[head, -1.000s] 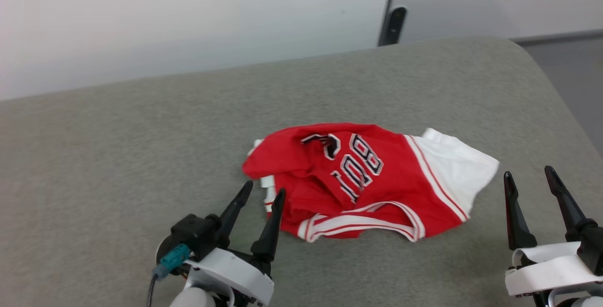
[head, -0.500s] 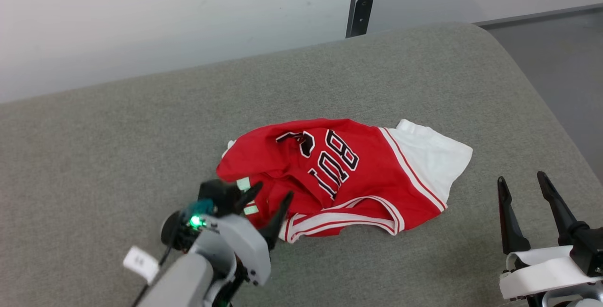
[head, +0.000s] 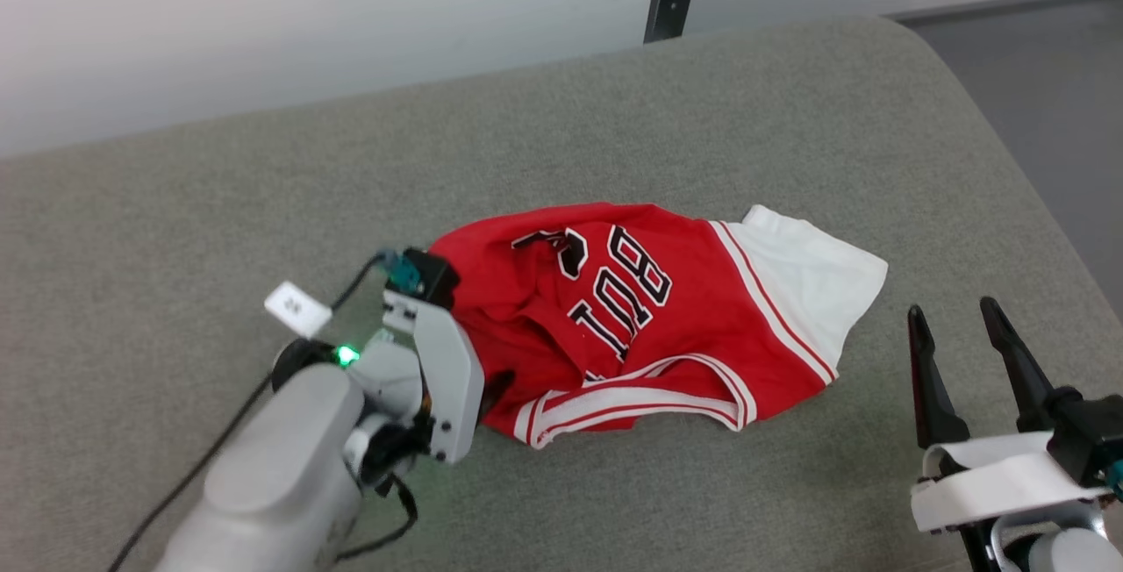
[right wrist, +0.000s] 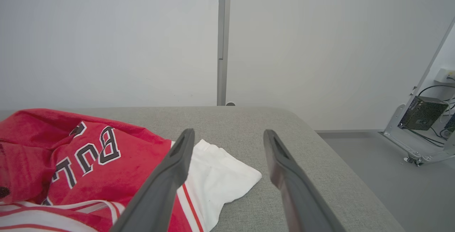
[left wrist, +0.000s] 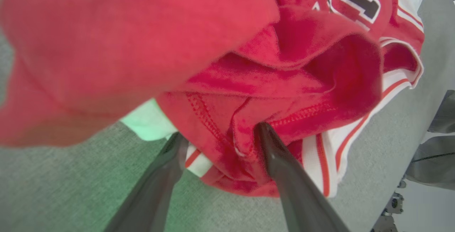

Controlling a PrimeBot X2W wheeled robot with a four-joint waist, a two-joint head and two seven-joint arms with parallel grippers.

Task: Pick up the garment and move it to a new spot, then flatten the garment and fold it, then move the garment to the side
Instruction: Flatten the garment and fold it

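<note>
Your left pincer (head: 493, 384), in the head view, sits left of centre with its pale wrist covering the fingers, so you cannot judge the gap from here. Its tip end is buried in the left edge of the garment (head: 649, 318), which lies crumpled mid-frame on the grey padded surface (head: 614, 107), its white sleeve end toward the right. Your right pincer (head: 951, 309) stands at the lower right with its fingers spread, touching nothing, just clear of that sleeve.

In the left wrist view you see the left pincer (left wrist: 219, 132) spread wide, with a bunched red fold of the garment (left wrist: 270, 64) between its fingers. The tip of the finger at frame right presses against a stitched hem. The finger at frame left lies by a white, red-striped edge. The cloth is not yet pinched.

In the right wrist view the right pincer (right wrist: 229, 133) is spread and empty above the grey padded surface (right wrist: 320, 161). The garment (right wrist: 78, 153) fills the lower left.
</note>
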